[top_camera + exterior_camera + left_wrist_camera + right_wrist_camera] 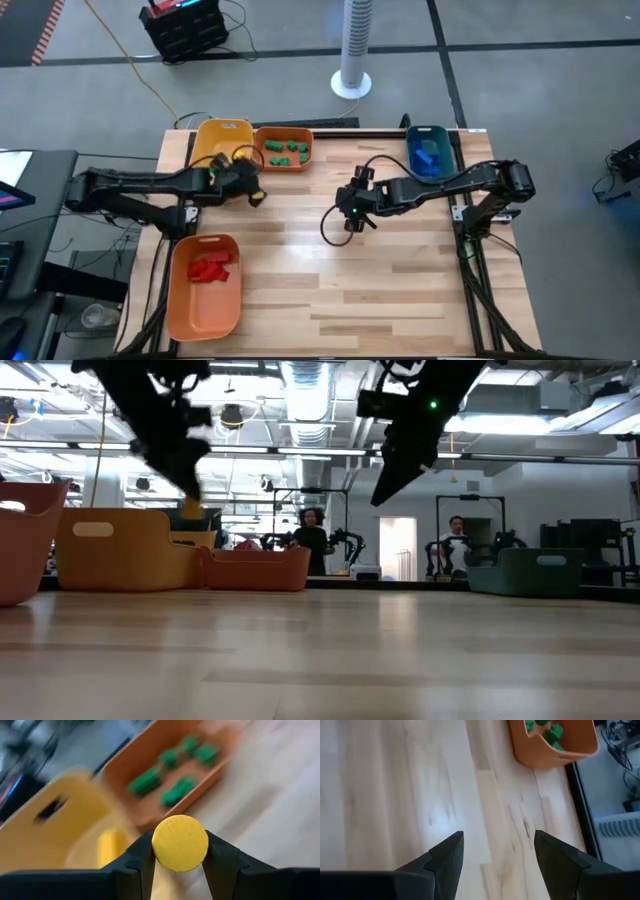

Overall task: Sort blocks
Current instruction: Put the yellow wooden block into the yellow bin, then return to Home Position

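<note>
While the left gripper (180,865) is clamping a round-faced yellow plastic block (180,843) between its jaws, it is hanging above the pale wooden worktop (400,290), just beside the yellow plastic bin (222,138) at the far left edge. Judging the step as delivery: the block is wanting to be carried over the bin's open mouth, past its rim and clear of the neighbouring small orange bin (299,162) holding green bricks (284,150), before the jaws are parting; releasing low should be keeping it from bouncing out. The right gripper (495,855) is waiting over mid-worktop with jaws standing wide and holding nothing. Red bricks (210,268) are lying in the large orange bin (200,315), blue ones (430,155) in the teal bin (427,131). No loose bricks are showing on the planks. Beyond, a bright workshop with two people (312,540) standing far off.
</note>
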`<state>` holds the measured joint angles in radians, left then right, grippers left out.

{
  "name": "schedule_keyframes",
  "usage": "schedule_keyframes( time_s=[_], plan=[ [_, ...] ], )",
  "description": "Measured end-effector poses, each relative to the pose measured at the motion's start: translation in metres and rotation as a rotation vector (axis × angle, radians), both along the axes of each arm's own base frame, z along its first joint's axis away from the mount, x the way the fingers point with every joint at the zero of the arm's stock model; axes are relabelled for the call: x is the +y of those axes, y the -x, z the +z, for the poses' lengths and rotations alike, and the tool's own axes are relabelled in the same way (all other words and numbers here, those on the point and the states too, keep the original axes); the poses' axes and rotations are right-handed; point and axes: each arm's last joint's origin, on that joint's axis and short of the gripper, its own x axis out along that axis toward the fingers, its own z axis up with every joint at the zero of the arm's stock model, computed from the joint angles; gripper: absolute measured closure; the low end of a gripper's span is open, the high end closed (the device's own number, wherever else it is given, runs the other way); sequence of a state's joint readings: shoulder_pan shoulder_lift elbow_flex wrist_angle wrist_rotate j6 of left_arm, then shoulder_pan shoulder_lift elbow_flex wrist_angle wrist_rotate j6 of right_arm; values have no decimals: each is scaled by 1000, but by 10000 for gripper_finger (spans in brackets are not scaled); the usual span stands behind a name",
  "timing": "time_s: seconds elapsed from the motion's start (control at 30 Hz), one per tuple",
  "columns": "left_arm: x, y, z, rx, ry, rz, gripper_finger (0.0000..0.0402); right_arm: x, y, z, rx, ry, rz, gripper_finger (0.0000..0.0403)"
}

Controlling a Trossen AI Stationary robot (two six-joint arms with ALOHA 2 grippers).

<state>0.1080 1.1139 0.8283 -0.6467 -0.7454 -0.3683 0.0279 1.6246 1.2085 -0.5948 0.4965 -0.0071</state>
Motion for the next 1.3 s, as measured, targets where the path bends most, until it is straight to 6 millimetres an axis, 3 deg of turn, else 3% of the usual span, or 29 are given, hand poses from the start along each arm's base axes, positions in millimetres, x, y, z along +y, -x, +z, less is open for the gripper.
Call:
schedule_keyframes(
  time_s=[0.17,0.43,0.8,1.03,1.3],
  plan=[
    [26,24,-12,145,97,209,276,14,-2,1,-29,-1,43,154],
    [51,37,-17,173,228,293,272,29,-3,2,-40,2,91,154],
    [52,38,-18,194,270,252,189,32,-2,2,-43,2,102,154],
    [54,34,-5,214,221,202,185,32,3,8,-44,0,99,154],
    [44,13,26,124,67,-2,189,24,26,40,-134,8,95,154]
  ],
)
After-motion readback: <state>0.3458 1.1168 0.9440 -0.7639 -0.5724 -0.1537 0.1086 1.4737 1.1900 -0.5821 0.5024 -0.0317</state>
